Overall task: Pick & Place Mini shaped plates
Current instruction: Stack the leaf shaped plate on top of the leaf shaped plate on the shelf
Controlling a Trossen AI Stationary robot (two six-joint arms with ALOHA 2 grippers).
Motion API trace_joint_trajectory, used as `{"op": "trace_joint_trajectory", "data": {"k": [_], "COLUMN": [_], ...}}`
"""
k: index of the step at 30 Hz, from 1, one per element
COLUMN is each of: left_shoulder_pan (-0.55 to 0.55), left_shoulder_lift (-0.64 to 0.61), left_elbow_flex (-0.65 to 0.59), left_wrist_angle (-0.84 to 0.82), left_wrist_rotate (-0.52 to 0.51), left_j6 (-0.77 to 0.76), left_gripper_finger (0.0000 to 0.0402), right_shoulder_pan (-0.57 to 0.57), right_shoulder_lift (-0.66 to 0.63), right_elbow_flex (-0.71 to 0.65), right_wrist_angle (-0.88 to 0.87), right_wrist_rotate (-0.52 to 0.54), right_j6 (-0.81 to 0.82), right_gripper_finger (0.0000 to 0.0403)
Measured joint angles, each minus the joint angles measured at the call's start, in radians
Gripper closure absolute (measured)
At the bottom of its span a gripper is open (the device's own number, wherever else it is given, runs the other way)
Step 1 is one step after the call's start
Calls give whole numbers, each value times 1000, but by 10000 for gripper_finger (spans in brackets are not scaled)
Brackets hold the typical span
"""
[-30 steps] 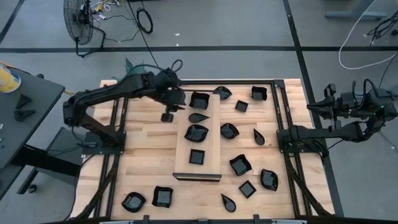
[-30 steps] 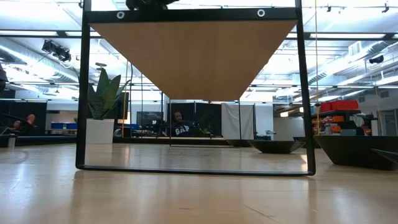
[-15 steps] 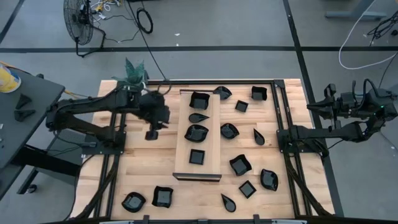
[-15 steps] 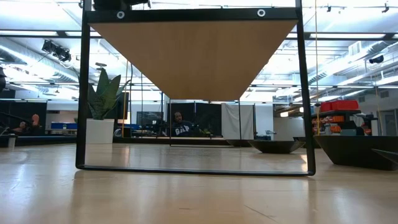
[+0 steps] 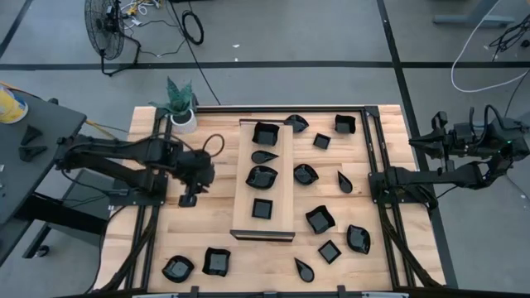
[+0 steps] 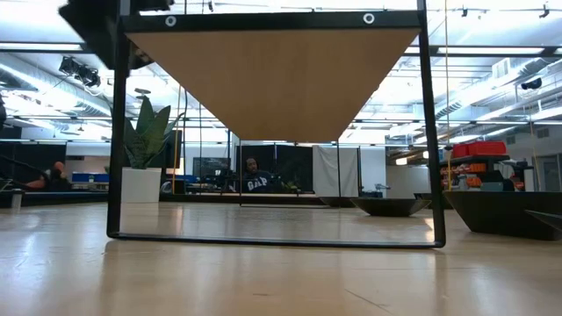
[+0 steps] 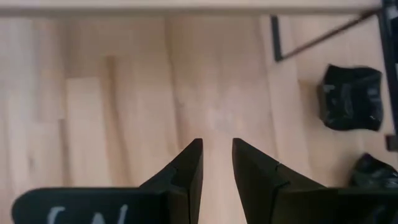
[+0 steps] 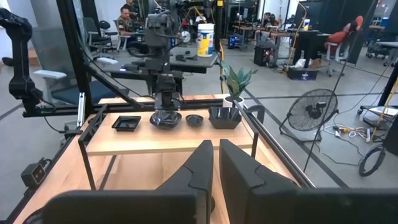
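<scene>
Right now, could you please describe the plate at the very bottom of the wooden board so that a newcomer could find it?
Find the long pale wooden board in the table's middle, carrying four black plates in a row. The square plate sits nearest the board's dark-edged end, farthest from the plant. It alone there is small, flat and square.

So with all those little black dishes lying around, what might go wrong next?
The left gripper hangs empty over bare table, with two plates close by; it could nudge one while reaching for the other. The board already carries four dishes, so another set down there might bump them.
</scene>
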Motion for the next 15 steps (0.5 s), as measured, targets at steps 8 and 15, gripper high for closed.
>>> {"op": "trace_joint_trajectory", "data": {"k": [8,15], "left_shoulder_pan": [-157,-330], "left_shoulder_lift": [1,3], "left_elbow_flex": [-13,-12], "left_wrist_angle": [6,4], "left_wrist_rotate": [7,4], "left_j6": [-27,-134], "left_gripper_finger": [276,211], "right_shoulder_pan": [0,0], "right_shoulder_lift": [0,0], "right_elbow_flex": [0,0], "right_wrist_angle": [0,0], "right_wrist_rotate": [0,0], "right_j6": [0,0], "right_gripper_finger": [369,369]}}
